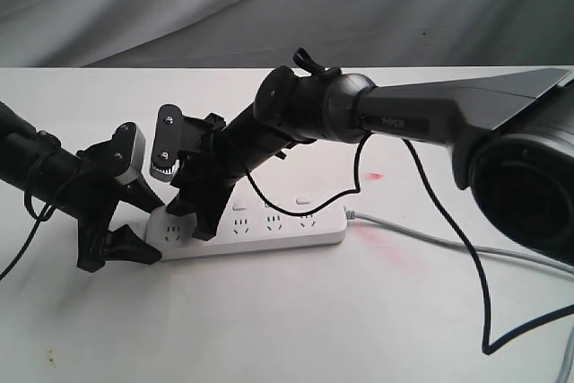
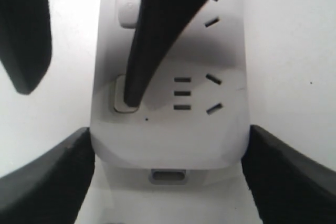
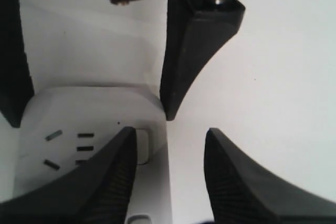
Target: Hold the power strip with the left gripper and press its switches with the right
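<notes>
I have the left gripper (image 1: pixel 148 232) clamped across the power strip (image 1: pixel 269 226) at its end, lower centre of the exterior view, so pressing can't slide it. The right gripper (image 3: pixel 169 137) is partly open and holds nothing; one fingertip (image 2: pixel 134 85) rests on the end switch (image 2: pixel 118 98).

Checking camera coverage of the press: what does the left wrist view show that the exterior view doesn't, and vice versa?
Only the left wrist view: a black finger of the right hand resting on the small white rounded-square end switch, and a grey slot in the end face. Only the exterior view: the grey cable, a red smear on the white table. Both: the long white plastic power strip clamped by the black left hand.
</notes>
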Robot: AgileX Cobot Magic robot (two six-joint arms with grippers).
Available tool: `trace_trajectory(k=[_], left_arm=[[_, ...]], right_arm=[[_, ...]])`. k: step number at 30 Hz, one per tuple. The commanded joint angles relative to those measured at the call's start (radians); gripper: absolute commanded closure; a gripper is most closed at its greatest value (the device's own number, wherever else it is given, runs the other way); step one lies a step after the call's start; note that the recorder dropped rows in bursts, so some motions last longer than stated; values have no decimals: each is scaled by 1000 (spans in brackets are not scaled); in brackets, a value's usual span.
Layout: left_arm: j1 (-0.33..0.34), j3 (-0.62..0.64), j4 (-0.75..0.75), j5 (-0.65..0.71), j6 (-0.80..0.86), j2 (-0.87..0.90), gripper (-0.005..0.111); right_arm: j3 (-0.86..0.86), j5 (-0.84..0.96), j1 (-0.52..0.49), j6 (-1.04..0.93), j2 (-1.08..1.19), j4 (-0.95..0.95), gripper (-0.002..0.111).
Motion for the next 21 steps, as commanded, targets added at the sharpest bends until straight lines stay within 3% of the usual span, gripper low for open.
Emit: trace_trajectory(k=[1, 21], left_arm=[[-4, -7, -3, -19, 5, -2, 40], [-4, -7, -3, -19, 5, -2, 40]], right_arm=[[14, 30, -7, 30, -54, -49, 68], [37, 80, -69, 58, -75, -89, 68]])
